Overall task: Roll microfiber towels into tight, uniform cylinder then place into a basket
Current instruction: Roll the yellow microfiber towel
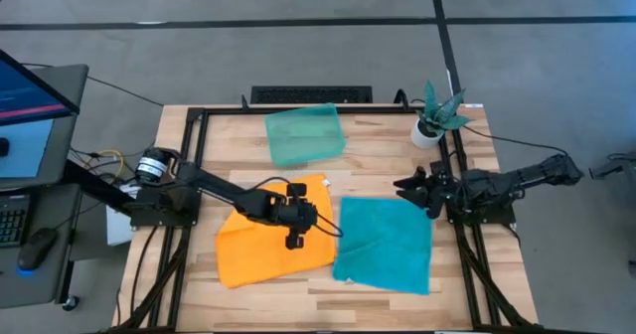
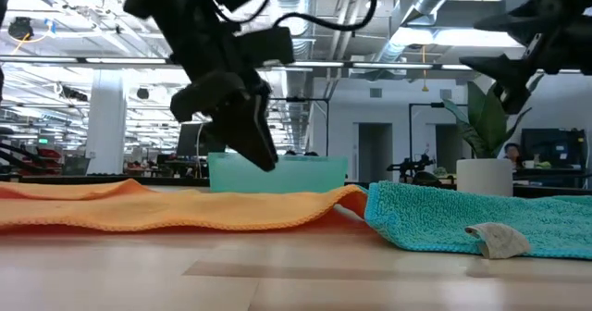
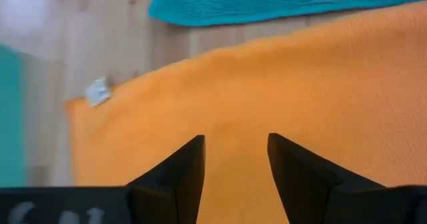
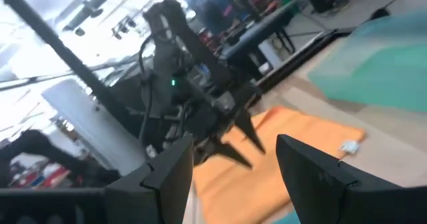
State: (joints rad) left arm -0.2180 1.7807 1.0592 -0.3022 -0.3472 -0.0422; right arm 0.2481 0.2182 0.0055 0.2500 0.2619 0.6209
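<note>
You get even, fairly bright overhead light on the pale wooden slatted tabletop [image 1: 378, 155], with only soft, short shadows under the arms in the high view. In the low view the ceiling strip lights glare behind the left arm, so its dark two-finger gripper [image 2: 252, 135] reads as a silhouette and the near tabletop edge is soft. Your left wrist view blurs toward one side, where the bright orange cloth towel [image 3: 280, 84] ends. The right wrist view is smeared throughout.
</note>
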